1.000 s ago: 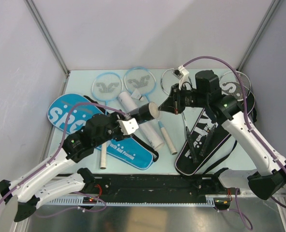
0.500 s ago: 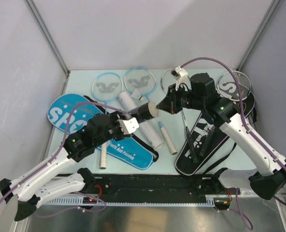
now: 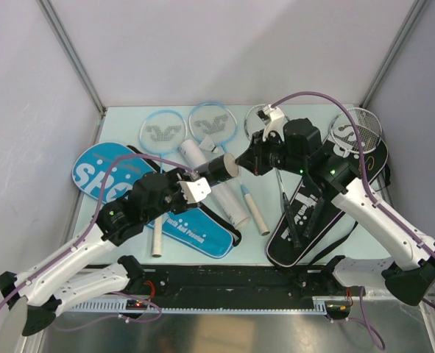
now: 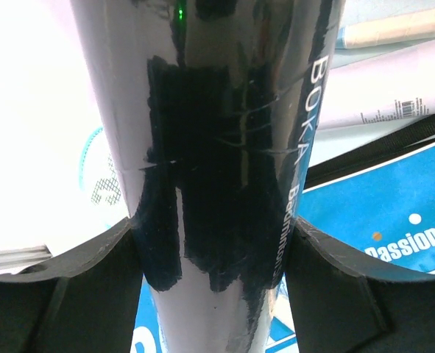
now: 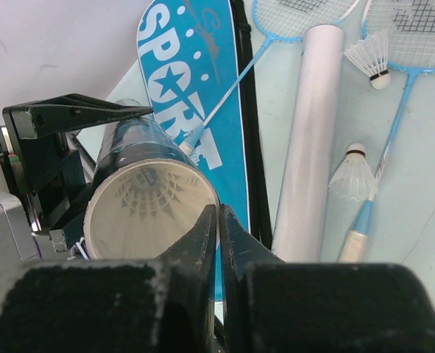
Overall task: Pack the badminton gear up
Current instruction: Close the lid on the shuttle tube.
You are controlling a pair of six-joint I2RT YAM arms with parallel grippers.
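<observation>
My left gripper (image 3: 204,179) is shut on a black tube (image 3: 218,169) and holds it above the table, open mouth toward the right arm. In the left wrist view the tube (image 4: 224,147) fills the gap between my fingers (image 4: 92,279). My right gripper (image 3: 246,161) is shut, its tips (image 5: 218,211) at the right rim of the tube's mouth (image 5: 99,220). White shuttlecock feathers (image 5: 140,202) show inside the tube. A white tube (image 5: 309,132) lies on the table with two loose shuttlecocks (image 5: 370,55) (image 5: 349,173) beside it.
Two light-blue rackets (image 3: 158,132) (image 3: 211,121) lie at the back. Silver rackets (image 3: 357,126) (image 3: 258,114) are at the back right. A blue "SPORT" cover (image 3: 103,173) lies on the left, a black cover (image 3: 309,213) on the right under the right arm.
My right gripper has barely moved and is still at the black tube's mouth. The left gripper and the tube have barely moved.
</observation>
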